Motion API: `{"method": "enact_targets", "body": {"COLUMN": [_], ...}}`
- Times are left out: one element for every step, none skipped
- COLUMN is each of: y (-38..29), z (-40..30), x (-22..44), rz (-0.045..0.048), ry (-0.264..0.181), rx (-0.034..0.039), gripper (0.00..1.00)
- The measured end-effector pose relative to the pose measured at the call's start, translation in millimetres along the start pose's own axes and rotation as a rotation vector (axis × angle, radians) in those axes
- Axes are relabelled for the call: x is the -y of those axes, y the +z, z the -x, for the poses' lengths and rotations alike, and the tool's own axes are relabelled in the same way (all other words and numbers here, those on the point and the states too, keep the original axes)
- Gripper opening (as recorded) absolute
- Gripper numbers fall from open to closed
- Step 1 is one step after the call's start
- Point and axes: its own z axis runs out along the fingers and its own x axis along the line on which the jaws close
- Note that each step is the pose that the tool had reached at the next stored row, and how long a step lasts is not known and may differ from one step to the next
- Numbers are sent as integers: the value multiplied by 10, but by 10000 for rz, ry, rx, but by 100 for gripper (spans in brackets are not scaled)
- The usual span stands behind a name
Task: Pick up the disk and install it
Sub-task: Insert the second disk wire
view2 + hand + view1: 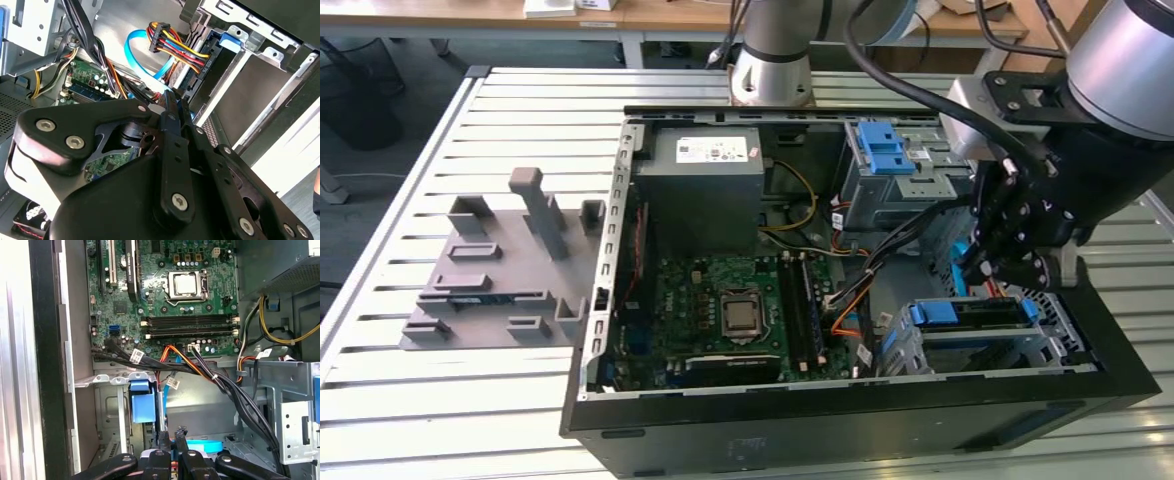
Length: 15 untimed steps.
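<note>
Blue-framed disk [971, 314] sits in lower bay [1058, 345], by case front edge.
Hand [172, 436] hangs just above, fingers nearly together w/ nothing between; cables [235, 395] crowd close, little room.

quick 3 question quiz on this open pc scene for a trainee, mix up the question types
1. True or false: the black gripper hangs over the grey plastic fixture tray on the slatted metal table.
2. What sits in the middle of the green motherboard? A) a silver square processor socket B) a spinning fan C) a coiled yellow hose
3. Fill in: in the exterior view, the grey power-supply box lies to the exterior view's ___ of the grey metal drive bay with the blue latch.

Key: 1 false, it is inside the open black computer case, by the drive cage; 2 A; 3 left.
</note>
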Motion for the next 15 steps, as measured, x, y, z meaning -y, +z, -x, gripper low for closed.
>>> {"method": "enact_targets", "body": {"y": [-2,-3,-4,-5,-5,-5,-5,-6,-5,-5,-5,-5,-5,-6,-5], "z": [0,0,0,0,1,0,0,0,0,0,0,0,0,0,-1], "x": [0,-1,-1,0,0,-1,0,0,0,0,0,0,0,0,1], "rz": [0,0,-1,-1,-3,-3,-4,-4,-4,-4,-4,-4,-4,-4,-3], "ry": [1,0,1,1,1,1,0,0,1,0,0,1,1,2,1], "rx": [0,-3,-10,-18,-29,-39,-44,-47,-47,-47,-47,-48,-47,-42,-29], "gripper": [16,16,17,17,23,23,23,23,23,23,23,22,16,16,16]}}
